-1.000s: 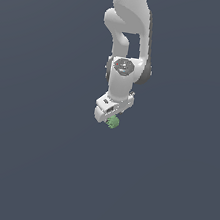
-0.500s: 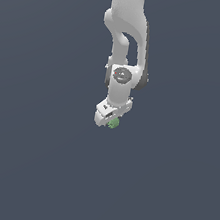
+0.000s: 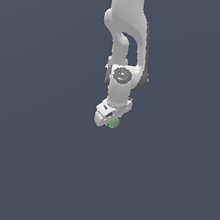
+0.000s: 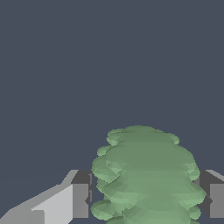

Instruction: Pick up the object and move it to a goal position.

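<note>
The object is a tiny bumpy green lump tucked under the white gripper head in the exterior view. My gripper is shut on it, at the end of the white arm that hangs down from the top of that view. In the wrist view the object fills the space between the two dark-tipped fingers, one finger on each side and both touching it. Its lower part runs out of that view.
Only a plain dark grey-blue surface surrounds the arm in both views. No other objects, containers or edges show.
The arm has straightened and the gripper, still holding the object, has shifted a little down over the last second.
</note>
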`<act>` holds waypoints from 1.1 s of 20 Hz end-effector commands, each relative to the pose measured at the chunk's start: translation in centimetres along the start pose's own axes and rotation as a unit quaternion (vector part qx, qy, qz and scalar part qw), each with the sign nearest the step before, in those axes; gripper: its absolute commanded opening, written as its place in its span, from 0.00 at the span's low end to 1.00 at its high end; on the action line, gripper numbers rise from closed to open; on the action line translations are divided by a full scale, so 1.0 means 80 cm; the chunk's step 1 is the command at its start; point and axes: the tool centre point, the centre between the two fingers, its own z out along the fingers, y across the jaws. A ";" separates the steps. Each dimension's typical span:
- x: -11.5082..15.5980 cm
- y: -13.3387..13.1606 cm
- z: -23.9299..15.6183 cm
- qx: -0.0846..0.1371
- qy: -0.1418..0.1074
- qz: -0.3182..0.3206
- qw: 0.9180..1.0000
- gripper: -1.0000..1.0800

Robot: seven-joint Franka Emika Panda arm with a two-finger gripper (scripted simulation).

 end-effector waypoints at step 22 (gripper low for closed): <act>0.073 0.066 -0.045 0.001 0.000 0.000 1.000 0.00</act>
